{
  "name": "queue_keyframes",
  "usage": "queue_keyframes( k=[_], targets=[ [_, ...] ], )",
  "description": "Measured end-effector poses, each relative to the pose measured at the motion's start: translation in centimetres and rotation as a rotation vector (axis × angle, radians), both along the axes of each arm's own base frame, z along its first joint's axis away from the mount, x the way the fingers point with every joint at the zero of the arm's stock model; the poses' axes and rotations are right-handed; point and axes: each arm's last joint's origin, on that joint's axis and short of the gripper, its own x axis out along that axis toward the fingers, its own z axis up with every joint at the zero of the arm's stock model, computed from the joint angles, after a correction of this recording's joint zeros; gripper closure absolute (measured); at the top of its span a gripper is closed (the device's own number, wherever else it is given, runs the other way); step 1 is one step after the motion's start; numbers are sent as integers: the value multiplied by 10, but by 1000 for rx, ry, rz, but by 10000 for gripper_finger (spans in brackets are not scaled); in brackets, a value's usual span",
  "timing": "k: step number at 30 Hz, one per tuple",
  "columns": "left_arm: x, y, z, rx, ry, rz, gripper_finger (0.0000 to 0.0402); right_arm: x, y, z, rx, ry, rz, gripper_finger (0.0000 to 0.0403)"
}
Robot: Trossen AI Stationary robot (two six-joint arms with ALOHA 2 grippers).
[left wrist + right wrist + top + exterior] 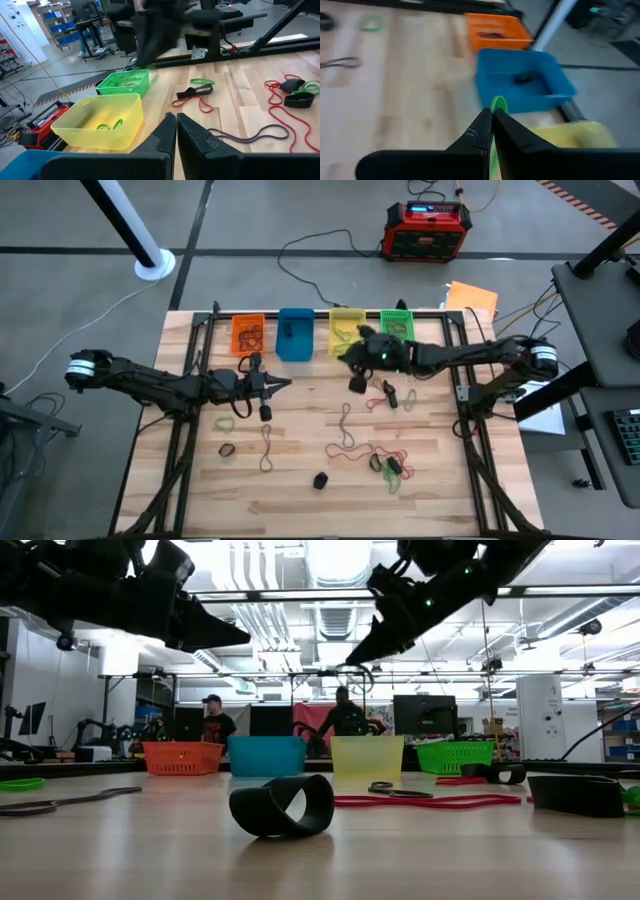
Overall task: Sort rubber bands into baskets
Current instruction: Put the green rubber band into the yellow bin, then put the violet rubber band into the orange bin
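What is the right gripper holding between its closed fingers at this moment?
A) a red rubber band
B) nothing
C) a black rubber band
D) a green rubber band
D: in the right wrist view a green rubber band sticks out between the shut fingers of the right gripper.

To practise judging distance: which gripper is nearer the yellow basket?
Right. The right gripper hangs just beside the yellow basket; the left gripper sits farther off, below the blue basket.

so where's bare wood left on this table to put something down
Roomiest: the table's near edge strip and its left part near the green band. Another gap lies between the left gripper and right gripper. Crowded: the right-centre tangle of red bands, and the back row of baskets.
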Motion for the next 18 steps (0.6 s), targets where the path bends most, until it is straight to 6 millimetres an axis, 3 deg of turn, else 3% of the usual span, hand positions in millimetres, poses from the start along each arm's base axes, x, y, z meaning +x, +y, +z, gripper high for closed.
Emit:
queue_keyframes(
  k=[5,12,18],
  targets=[
    [0,0,1,0,-10,0,402,-9,-41,-2,-12,-17,-171,394],
    [0,0,2,-3,-20,0,402,-14,-96,-29,107,-74,-376,394],
    [0,0,2,-29,-27,4,402,-10,-114,-40,229,-62,-388,373]
  ],
)
